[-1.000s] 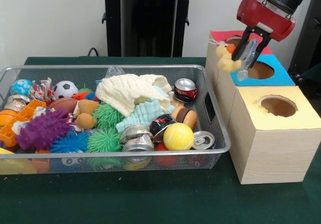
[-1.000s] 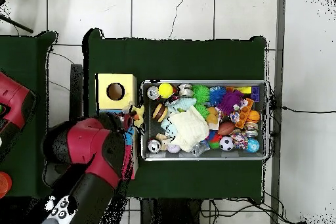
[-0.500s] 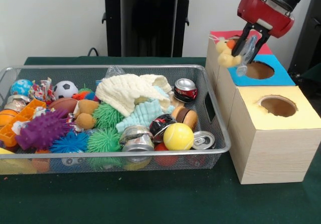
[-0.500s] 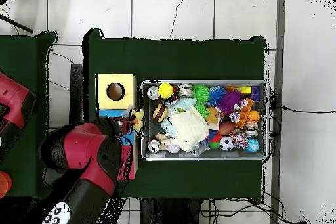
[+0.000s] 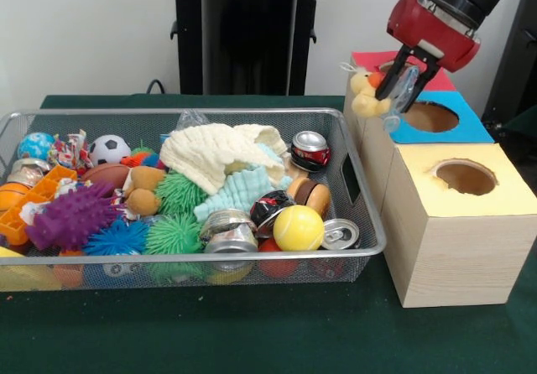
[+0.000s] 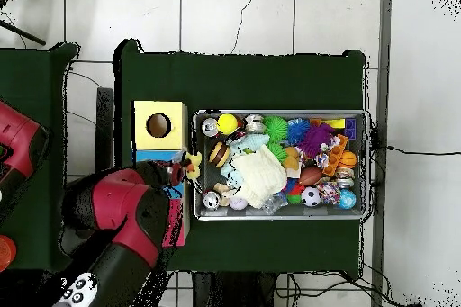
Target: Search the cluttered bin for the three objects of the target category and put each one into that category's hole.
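Duck toy [image 5: 366, 94] — clamped in our gripper [image 5: 393, 85] — has drifted back from the blue hole [image 5: 430, 117] toward the bin [image 5: 352, 191] — not yet dropped.

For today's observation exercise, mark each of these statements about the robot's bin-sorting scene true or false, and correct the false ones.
1. The end effector holds a yellow plush duck. True.
2. The duck is already inside the yellow box. False: it hangs above the boxes, near the blue box.
3. A yellow tennis ball lies in the wire bin. True.
4. The cream cloth lies on the table outside the bin. False: it lies in the bin.
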Robot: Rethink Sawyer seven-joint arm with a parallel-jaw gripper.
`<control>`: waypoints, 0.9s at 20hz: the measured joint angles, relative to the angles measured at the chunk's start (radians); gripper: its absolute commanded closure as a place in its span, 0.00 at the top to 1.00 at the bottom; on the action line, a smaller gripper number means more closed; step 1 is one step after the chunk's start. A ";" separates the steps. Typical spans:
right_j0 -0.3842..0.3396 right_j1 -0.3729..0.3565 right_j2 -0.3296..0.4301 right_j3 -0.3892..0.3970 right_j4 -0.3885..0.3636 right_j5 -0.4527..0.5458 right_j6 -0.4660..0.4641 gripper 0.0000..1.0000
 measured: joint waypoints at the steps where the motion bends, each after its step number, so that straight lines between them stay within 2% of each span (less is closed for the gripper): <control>1: 0.000 0.002 -0.001 0.000 0.002 0.000 0.000 0.00; 9: 0.009 0.031 -0.009 0.000 0.022 0.000 0.009 0.00; 18: 0.043 0.058 -0.036 -0.011 0.051 0.019 0.078 0.00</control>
